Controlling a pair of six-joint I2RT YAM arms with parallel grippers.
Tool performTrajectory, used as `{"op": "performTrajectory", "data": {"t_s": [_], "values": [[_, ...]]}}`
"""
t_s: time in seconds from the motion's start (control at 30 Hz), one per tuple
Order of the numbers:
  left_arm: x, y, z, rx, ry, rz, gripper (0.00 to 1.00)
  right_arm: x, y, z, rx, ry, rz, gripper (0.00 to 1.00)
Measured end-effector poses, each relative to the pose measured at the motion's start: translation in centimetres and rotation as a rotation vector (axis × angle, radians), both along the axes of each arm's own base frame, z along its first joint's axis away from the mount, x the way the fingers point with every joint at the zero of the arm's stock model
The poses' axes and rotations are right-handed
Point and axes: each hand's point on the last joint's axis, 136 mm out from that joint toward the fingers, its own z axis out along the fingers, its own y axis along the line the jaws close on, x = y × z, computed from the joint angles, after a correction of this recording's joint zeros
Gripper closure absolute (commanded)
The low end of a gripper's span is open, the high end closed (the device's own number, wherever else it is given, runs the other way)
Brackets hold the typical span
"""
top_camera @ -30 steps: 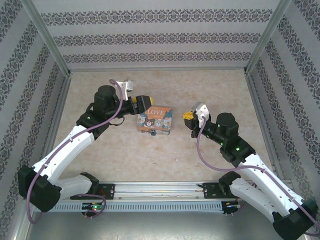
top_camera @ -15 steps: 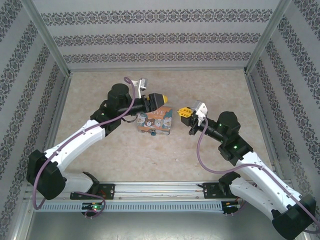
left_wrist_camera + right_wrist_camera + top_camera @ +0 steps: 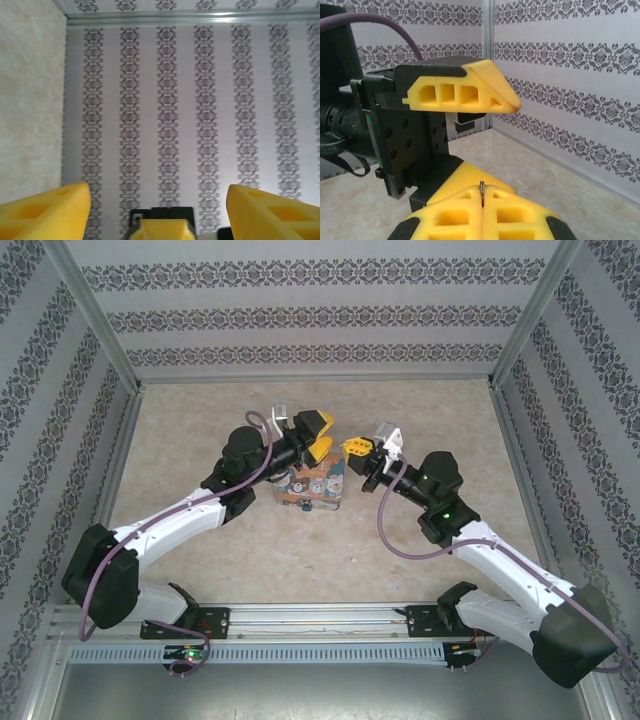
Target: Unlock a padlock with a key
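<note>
Our left gripper point(image 3: 317, 436) has swung within the last second from beside the tin point(image 3: 310, 490) to above it, and its fingers stand wide apart, holding nothing. Our right gripper point(image 3: 355, 448) has come in to meet it, so the two are now just beside each other. The right fingers are pressed together on a thin metal loop point(image 3: 482, 191). We cannot tell whether this is the key or the padlock, but we judge the left gripper will take it next.
</note>
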Motion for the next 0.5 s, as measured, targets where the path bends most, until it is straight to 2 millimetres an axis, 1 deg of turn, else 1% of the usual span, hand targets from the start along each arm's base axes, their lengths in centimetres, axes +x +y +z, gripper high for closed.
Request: {"op": "performTrajectory", "data": {"t_s": [0.13,0.27,0.4,0.5], "values": [[0.6,-0.4,0.0,-0.072,0.041,0.008,0.28,0.8,0.9,-0.4,0.007,0.002,0.004,1.0],[0.9,-1.1,-0.3,-0.112,0.068,0.003,0.29,1.4,1.4,-0.2,0.023,-0.005,0.007,1.0],[0.8,-1.6,-0.7,-0.12,0.09,-0.003,0.33,1.9,1.6,0.7,0.043,-0.031,0.002,1.0],[0.8,-1.6,-0.4,-0.134,0.089,-0.004,0.38,2.1,1.7,0.8,0.05,-0.04,0.001,1.0]]}}
